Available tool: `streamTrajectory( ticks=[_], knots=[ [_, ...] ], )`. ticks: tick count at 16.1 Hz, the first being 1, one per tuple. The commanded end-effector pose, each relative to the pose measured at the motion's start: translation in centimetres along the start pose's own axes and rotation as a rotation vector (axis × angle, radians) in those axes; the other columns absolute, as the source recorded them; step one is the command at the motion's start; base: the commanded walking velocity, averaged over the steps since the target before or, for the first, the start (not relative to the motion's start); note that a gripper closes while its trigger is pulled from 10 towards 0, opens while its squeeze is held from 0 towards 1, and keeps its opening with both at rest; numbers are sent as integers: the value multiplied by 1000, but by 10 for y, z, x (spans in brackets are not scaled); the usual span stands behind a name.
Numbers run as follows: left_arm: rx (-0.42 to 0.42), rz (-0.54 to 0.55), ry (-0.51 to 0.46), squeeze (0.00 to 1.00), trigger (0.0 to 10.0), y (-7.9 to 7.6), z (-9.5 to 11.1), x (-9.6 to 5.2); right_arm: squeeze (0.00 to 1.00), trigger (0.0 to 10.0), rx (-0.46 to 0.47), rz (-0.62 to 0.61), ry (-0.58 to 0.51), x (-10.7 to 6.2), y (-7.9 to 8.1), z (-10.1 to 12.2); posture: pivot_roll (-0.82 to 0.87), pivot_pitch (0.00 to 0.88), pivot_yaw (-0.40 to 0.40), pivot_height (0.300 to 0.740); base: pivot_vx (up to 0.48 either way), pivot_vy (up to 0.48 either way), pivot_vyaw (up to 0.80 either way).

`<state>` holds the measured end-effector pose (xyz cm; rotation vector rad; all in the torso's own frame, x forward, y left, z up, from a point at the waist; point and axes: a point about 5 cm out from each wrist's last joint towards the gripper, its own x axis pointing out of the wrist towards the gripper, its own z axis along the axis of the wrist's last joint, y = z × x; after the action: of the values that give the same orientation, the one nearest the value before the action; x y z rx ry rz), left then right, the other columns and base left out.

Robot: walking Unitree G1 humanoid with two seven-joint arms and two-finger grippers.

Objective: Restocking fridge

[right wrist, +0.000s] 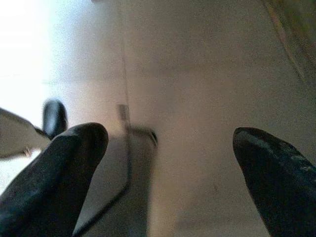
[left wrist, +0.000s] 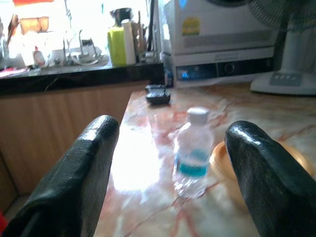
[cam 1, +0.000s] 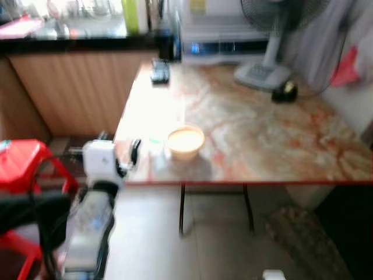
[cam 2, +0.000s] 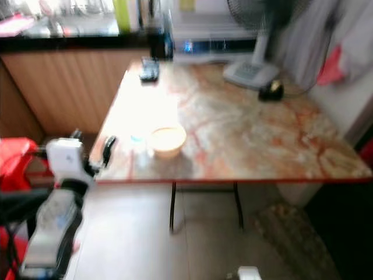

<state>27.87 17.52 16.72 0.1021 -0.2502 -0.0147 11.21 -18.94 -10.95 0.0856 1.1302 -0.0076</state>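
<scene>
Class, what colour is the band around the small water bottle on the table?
The water bottle has a teal-blue band and a white cap; this shows best in the left wrist view.

Blurred head views; window glare (strong) whitens the table (cam 1: 262, 140).

No text can be read anywhere. The yellow sticker (left wrist: 190, 25) on the white appliance (left wrist: 222, 29) is too blurred. The water bottle (left wrist: 192, 153) has a blue band with no legible print.

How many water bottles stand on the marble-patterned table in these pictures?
1. The water bottle stands upright near the table's front left edge, just left of the tan bowl, ahead of the open left gripper. Blur might hide others.
</scene>
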Motion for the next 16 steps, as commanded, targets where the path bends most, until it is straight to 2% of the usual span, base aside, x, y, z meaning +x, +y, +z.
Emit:
streamTrajectory(
  ticks=[1,5,16],
  knots=[
    [-1,9,-7,0,10000,5,4,0,0,10000,10,9,-13,2,4,5,112,0,-50,740,0,0,0],
    [-8,15,-3,0,10000,5,6,1,0,10000,10,10,-16,2,4,6,110,0,-54,740,193,0,0],
    [-30,-2,7,0,10000,3,8,3,0,10000,15,9,-19,2,5,7,112,0,-56,740,304,0,0]
  ],
)
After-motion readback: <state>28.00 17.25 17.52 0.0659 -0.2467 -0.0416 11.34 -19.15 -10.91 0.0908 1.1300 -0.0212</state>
